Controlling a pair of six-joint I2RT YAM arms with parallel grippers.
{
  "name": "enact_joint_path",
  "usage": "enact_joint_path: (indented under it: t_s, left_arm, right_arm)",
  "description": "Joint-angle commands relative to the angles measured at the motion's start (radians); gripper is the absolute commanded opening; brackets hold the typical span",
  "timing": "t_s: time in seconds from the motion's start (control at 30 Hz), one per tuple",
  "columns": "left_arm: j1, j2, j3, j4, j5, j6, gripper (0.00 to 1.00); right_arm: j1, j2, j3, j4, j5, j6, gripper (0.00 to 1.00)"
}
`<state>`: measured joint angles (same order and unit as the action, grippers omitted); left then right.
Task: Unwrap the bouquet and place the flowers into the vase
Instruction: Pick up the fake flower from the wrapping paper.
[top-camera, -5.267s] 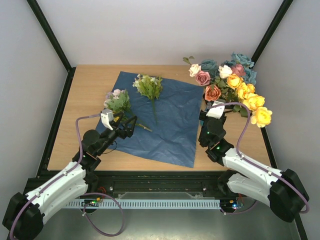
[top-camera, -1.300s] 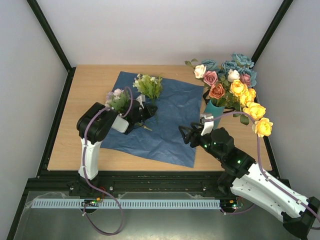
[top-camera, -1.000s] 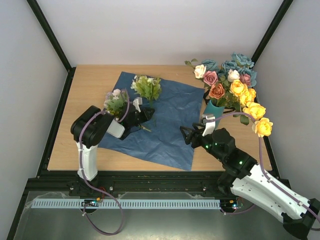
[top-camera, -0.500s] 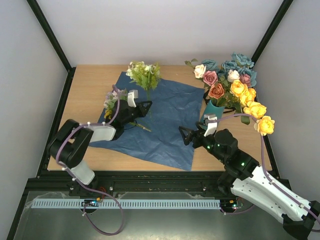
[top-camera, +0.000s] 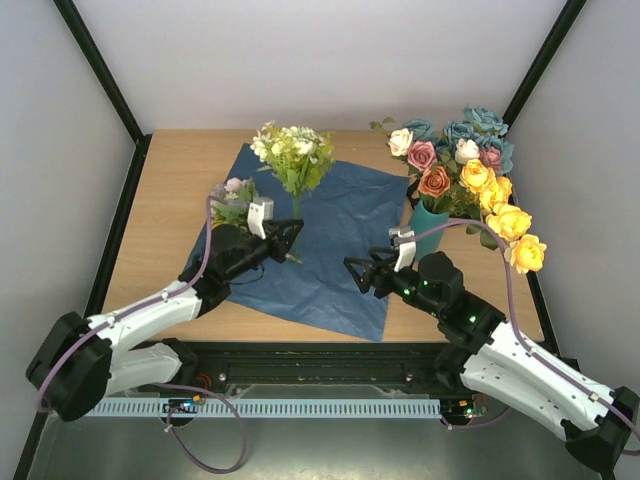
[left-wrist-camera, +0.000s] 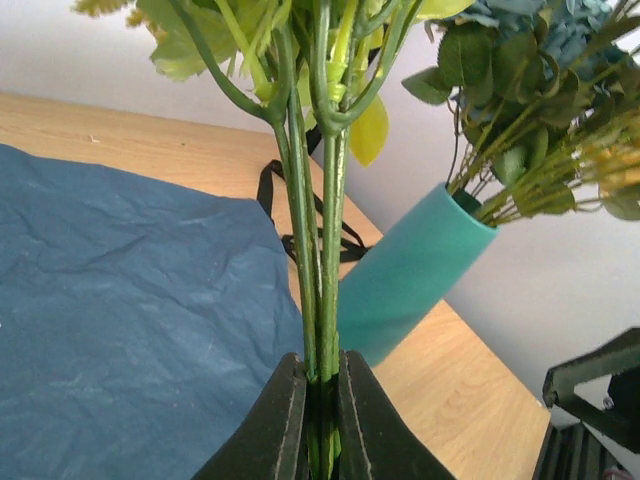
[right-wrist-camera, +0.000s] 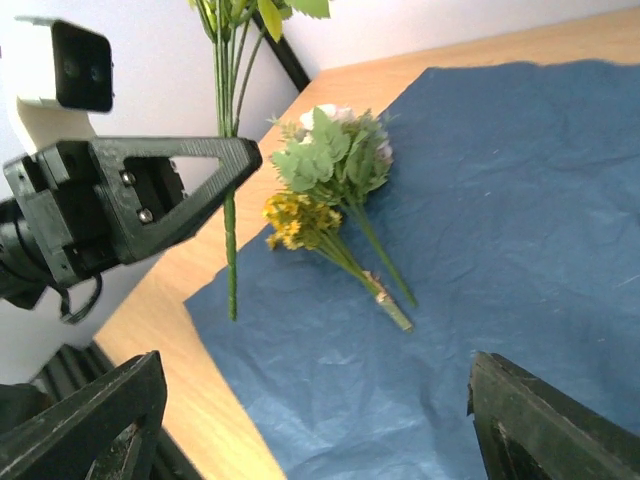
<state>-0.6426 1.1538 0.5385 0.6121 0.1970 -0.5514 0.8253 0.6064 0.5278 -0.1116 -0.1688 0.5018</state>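
No text, label, brand, number or sign can be read in any of these views.

Counts – 1 vase (top-camera: 428, 222), 1 blue paper sheet (top-camera: 345, 265), 1 black ribbon (left-wrist-camera: 262, 190). Flower bunches – 3: mixed bunch (top-camera: 465, 165), pale-green bunch (top-camera: 292, 155), small leafy-yellow bunch (right-wrist-camera: 330, 165). Single blooms overlap, can't count.

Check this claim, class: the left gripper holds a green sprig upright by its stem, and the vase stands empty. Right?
Wrong on the vase: the top external view shows it full of roses. The left gripper does hold the green sprig upright by its stem.
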Motion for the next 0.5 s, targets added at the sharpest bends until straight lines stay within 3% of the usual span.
enact_joint_path:
  t_s: [0.0,0.27,0.47]
  left_arm:
    - [-0.025,-0.077,-0.057,-0.015,-0.031,0.052,0.02]
    - [-0.035,-0.254,-0.162,0.006,-0.06,0.088,0.02]
    - [-0.035,-0.318,-0.211,0.04,-0.071,0.093,0.02]
  right_arm:
    - [0.005,0.021,0.006,0.073,-0.107,0.053,0.8]
    - [0.009,0.114,0.028,0.185,-0.164,0.129,0.65]
    - [0.032,0.223,0.085,0.221,-0.171,0.17,0.63]
